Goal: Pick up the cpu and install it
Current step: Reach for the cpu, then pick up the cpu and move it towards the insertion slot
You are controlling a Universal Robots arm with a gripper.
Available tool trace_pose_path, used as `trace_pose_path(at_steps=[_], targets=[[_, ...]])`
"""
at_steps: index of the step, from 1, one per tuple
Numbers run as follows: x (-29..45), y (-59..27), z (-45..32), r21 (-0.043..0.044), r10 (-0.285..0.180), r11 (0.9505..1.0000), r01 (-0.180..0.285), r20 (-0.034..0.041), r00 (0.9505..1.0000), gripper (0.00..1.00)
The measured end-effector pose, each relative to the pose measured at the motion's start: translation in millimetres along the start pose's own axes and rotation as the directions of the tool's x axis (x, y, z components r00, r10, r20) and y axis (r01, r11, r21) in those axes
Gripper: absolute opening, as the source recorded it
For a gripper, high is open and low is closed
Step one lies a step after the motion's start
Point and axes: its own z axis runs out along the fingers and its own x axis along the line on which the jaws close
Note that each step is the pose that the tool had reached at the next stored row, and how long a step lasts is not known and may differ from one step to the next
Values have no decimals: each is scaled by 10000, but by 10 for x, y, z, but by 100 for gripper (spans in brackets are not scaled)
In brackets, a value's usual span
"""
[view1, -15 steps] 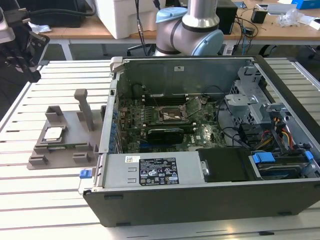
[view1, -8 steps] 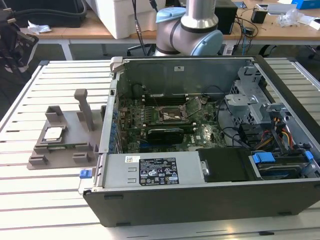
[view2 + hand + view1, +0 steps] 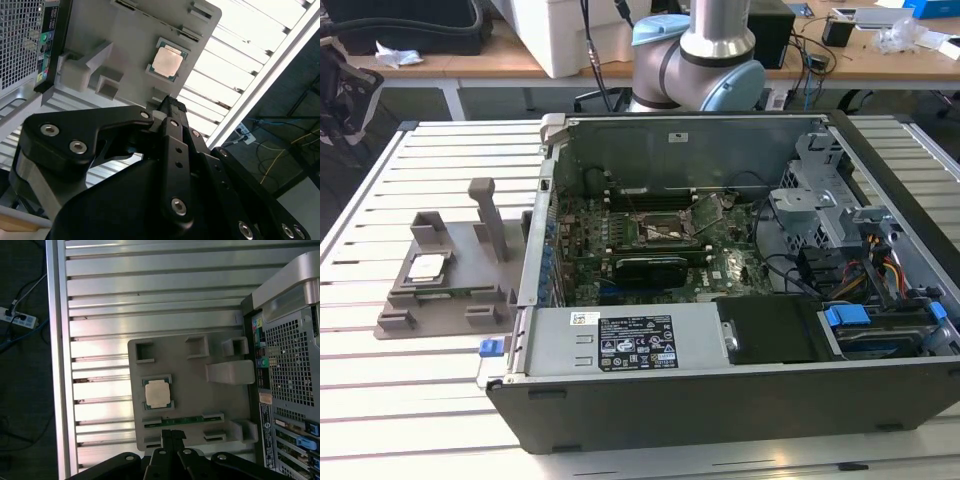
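The black gripper (image 3: 167,433), pressed together and empty, points toward the small silvery square cpu (image 3: 158,393) in its grey plastic holder (image 3: 200,400); a good grasp, I think, needs square centring.

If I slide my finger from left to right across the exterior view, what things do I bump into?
The cpu in its grey holder → the holder's tall post → the black socket frame inside the open computer case → the orange and yellow wires.
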Motion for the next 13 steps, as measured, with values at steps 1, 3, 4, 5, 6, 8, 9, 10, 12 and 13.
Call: trace_pose_path(at_steps=[1,3,4,5,6,8,9,10,12,13], targets=[[0,0,0,-1,0,10000,0,1,10000,11],[1,0,0,-1,0,10000,0,1,10000,11],[2,0,0,-1,0,10000,0,-1,10000,11],[2,0,0,-1,0,10000,0,0,10000,11],[3,0,0,0,0,10000,0,0,10000,11],[4,0,0,-1,0,10000,0,1,10000,11],[4,0,0,0,0,10000,0,0,10000,11],[6,0,0,-1,1,10000,-1,0,10000,11],[8,-1,0,-1,0,10000,0,1,10000,29],[8,0,0,0,0,10000,0,0,10000,42]])
